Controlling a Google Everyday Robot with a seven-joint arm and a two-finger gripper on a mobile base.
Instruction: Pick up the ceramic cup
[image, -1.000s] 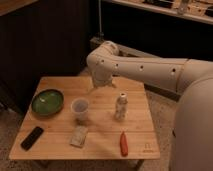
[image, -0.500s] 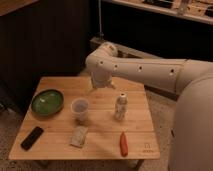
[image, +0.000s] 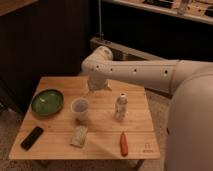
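The ceramic cup (image: 80, 107) is small, pale and round. It stands upright near the middle of the wooden table (image: 60, 145), right of the green bowl (image: 47, 102). My white arm reaches in from the right, over the table's far side. My gripper (image: 98, 87) hangs at the arm's end above the far part of the table, behind and a little right of the cup, apart from it. It holds nothing that I can see.
A slim white bottle (image: 120, 107) stands right of the cup. A black phone-like object (image: 32, 138) lies front left, a pale packet (image: 79, 136) lies front centre, and a red object (image: 123, 143) lies front right. A dark wall stands behind the table.
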